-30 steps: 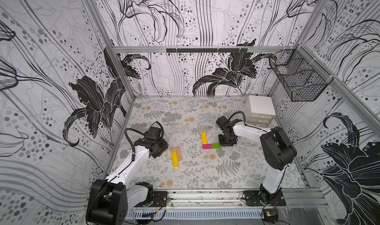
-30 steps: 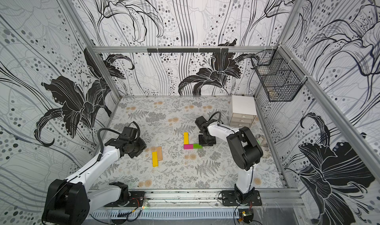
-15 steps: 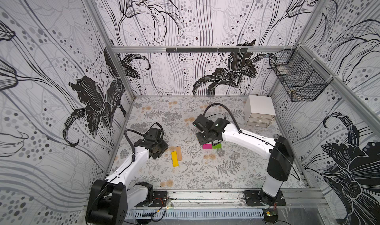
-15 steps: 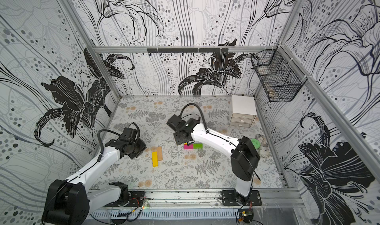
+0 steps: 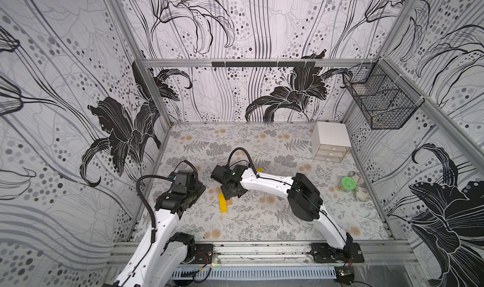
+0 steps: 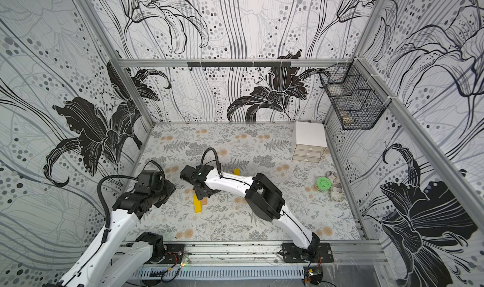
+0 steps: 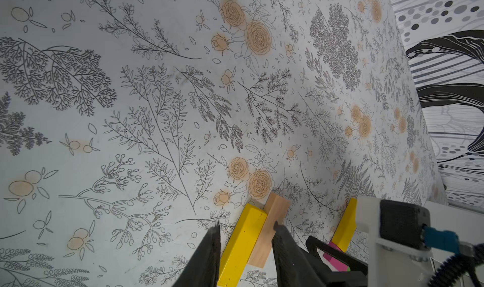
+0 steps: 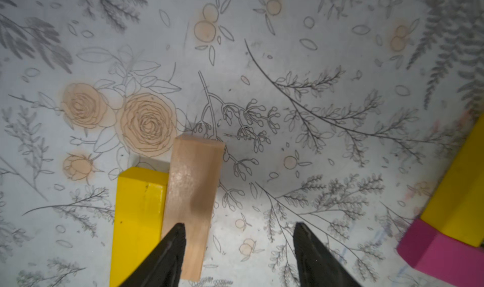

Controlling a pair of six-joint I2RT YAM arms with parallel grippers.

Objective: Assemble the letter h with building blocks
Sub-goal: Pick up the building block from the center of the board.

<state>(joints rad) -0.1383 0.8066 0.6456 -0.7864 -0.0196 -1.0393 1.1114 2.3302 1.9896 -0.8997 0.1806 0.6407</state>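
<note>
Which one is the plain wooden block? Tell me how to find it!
Look at the flowery table, near the middle, just below the right gripper. Two long blocks lie side by side there. The wooden block is the pale tan, unpainted one, touching the bright yellow block.

The magenta block (image 8: 442, 254) is cut by the right wrist view's edge; the green block (image 7: 347, 268) is a sliver in the left wrist view. In both top views the right arm (image 5: 264, 183) hides both, leaving only a tip of the far yellow block (image 5: 259, 170).
</note>
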